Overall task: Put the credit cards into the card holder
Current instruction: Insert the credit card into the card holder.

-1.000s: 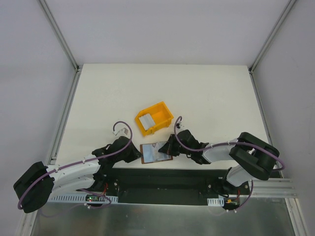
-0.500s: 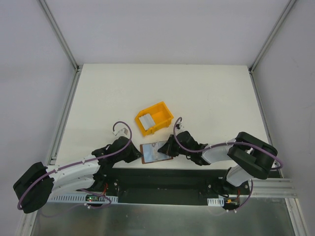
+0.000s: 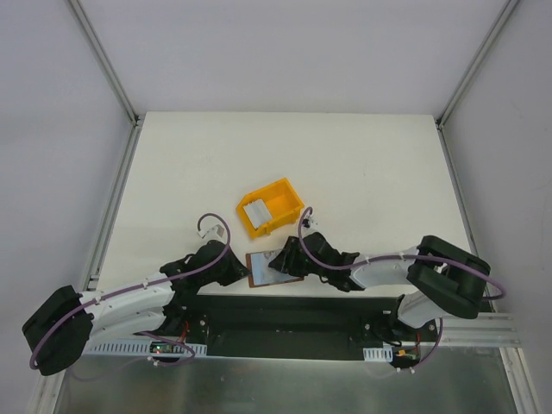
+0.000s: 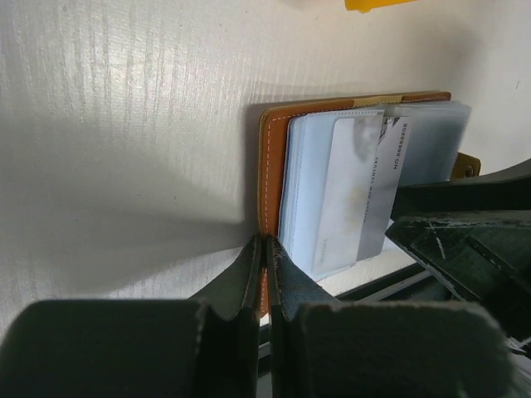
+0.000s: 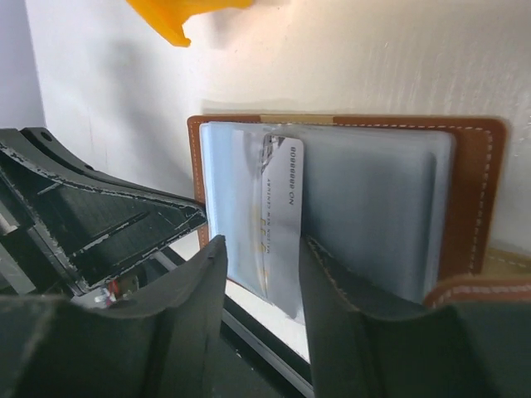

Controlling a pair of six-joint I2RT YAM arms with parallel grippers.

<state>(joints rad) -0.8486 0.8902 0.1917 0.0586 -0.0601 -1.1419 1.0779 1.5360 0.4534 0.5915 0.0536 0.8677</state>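
**Claw and Card Holder Status**

The left claw [image 4: 264, 247] is fully closed and pinches the brown stitched left border of the card holder [image 4: 272, 141]. The right claw [image 5: 264, 242] stands part-open, with one finger on each side of a credit card [image 5: 279, 195]. A gap shows between one finger and the card; whether the other finger touches it cannot be determined.

The credit card lies lengthwise over the clear sleeves of the card holder. Its numbered end points to the far side and its other end lies about level with the sleeves' near edge. Whether it sits inside a sleeve cannot be determined.

The card holder lies open and flat at the near edge of the counter [image 3: 345, 164], about midway along it. A yellow bin [image 3: 272, 207] stands just beyond the card holder, apart from it, with a pale flat item [image 3: 255, 211] inside.
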